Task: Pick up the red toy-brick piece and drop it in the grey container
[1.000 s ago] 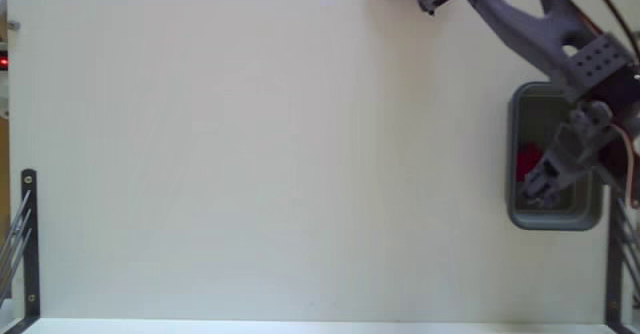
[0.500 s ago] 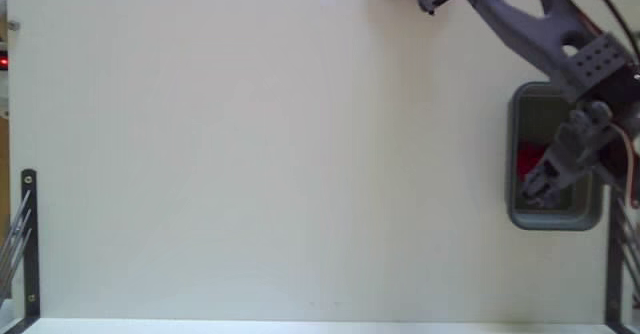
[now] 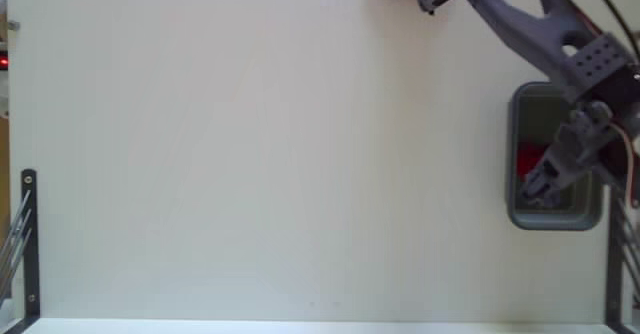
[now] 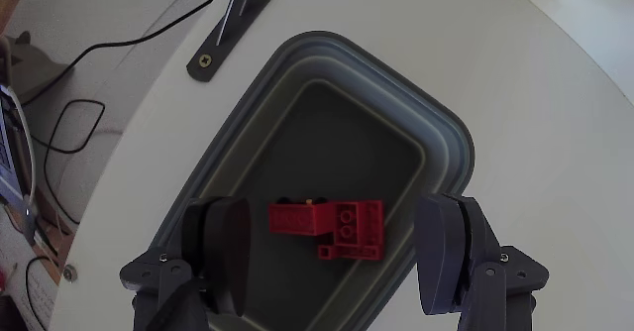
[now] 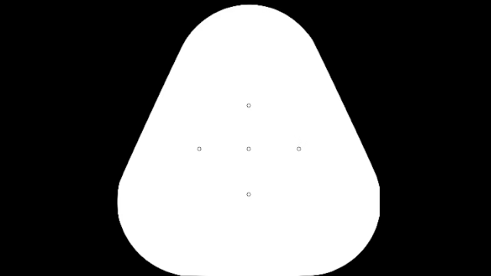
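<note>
In the wrist view the brick [image 4: 332,228] lies in the tray [image 4: 451,138], lower centre, between the gripper's [image 4: 342,252] wide-spread fingers, untouched

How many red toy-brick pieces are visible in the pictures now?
1. The red toy-brick piece lies inside the grey container, between the open fingers of the gripper. None elsewhere on the table.

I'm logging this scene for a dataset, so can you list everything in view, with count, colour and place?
red toy-brick piece: one, red, lying inside the tray, between the open fingers and touching neither.
grey container: one, grey, at the table's right edge in the fixed view.
table: one, white.
metal brackets: two, dark, lower left and lower right in the fixed view.
cables: black, off the table in the wrist view.
gripper: one, grey, open above the tray.
</note>
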